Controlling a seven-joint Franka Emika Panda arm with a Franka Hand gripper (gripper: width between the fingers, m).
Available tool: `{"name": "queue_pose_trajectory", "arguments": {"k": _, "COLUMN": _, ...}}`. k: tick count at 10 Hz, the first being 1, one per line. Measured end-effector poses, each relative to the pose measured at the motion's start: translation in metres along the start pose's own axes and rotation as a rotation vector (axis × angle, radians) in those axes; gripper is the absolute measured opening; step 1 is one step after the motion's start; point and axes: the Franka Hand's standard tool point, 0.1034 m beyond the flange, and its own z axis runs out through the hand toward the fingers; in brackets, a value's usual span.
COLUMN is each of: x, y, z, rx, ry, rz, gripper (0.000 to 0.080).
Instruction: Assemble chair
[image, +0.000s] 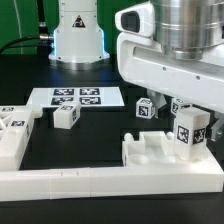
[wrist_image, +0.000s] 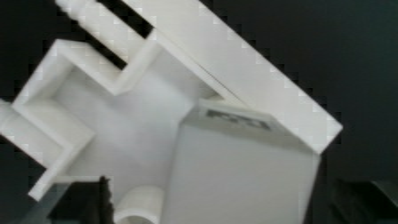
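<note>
Over the notched slab (image: 160, 152) on the worktop (image: 100, 135), the jaws sit at an upright tagged block (image: 190, 135); whether they actually clasp it I cannot tell.

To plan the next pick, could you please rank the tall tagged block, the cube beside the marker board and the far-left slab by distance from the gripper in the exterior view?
1. Tall tagged block: just below the gripper, exterior view's right.
2. Cube: beside the marker board, middle left.
3. Slab: far left edge.
</note>
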Motion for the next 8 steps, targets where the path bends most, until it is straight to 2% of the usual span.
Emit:
{"name": "queue_pose_trajectory", "arguments": {"k": 1, "x": 0.0000, "y": 0.0002, "z": -0.0012, "rx": -0.008, "ry": 0.003, "rz": -0.135, "gripper": 0.0640}}
{"name": "queue_pose_trajectory", "arguments": {"k": 6, "x": 0.0004, "y": 0.0011, "z": -0.0008, "rx": -0.014, "ry": 0.003, "rz": -0.535, "gripper": 0.0649}}
{"name": "queue_pose_trajectory", "arguments": {"k": 7, "x": -0.0029, "y": 0.0005, "z": -0.0030, "rx": -0.045, "ry": 0.019, "rz": -0.651, "gripper": 0.0649}}
{"name": "queue_pose_trajectory", "arguments": {"k": 8, "x": -0.0077, "y": -0.0034, "z": -0.0054, "rx": -0.048, "ry": 0.025, "rz": -0.775, "gripper": 0.0649}}
